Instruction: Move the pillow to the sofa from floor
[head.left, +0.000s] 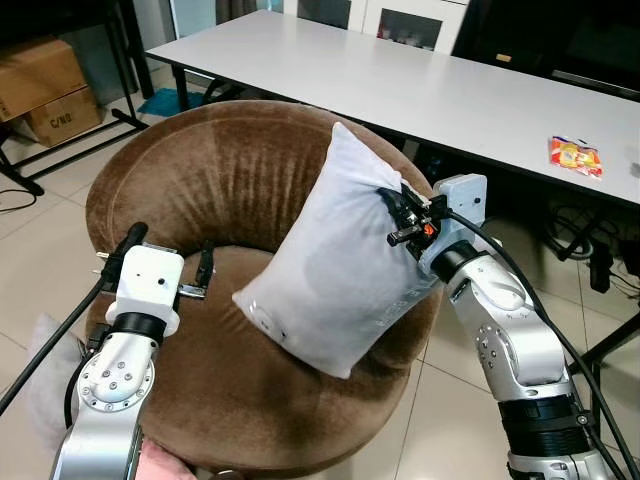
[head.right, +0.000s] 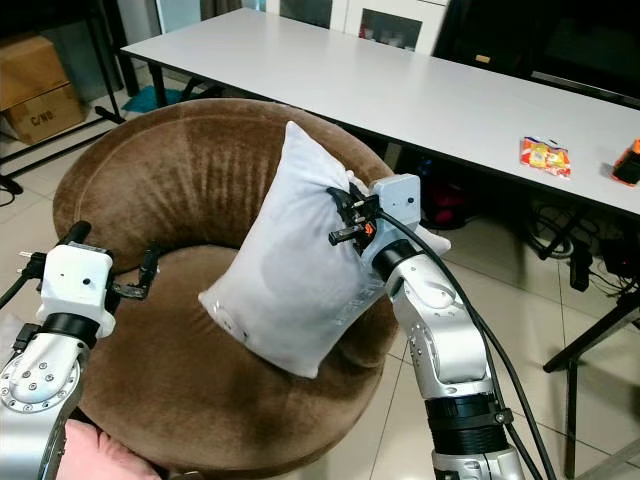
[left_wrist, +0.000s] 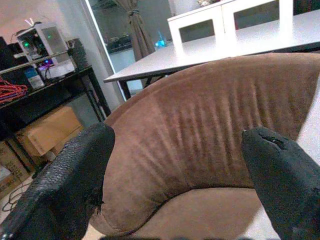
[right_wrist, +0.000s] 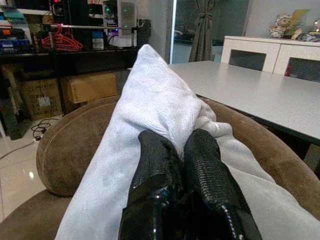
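Right claw (right_wrist: 181, 150) pinching pillow (head.left: 335, 255) on sofa (head.left: 190, 190)

Pillow (head.left: 335, 260) stands tilted on sofa (head.left: 200, 190) seat, leaning toward the backrest on the right side. Right gripper (head.left: 395, 215) at the pillow's right edge, pinching fabric. Left gripper (head.left: 175, 275) over the seat's left part, left of the pillow, apart from it. Long table (head.left: 400, 80) behind the sofa, snack packet (head.left: 576, 155) on its right end. Cardboard boxes (head.left: 45, 85) far left on the floor.
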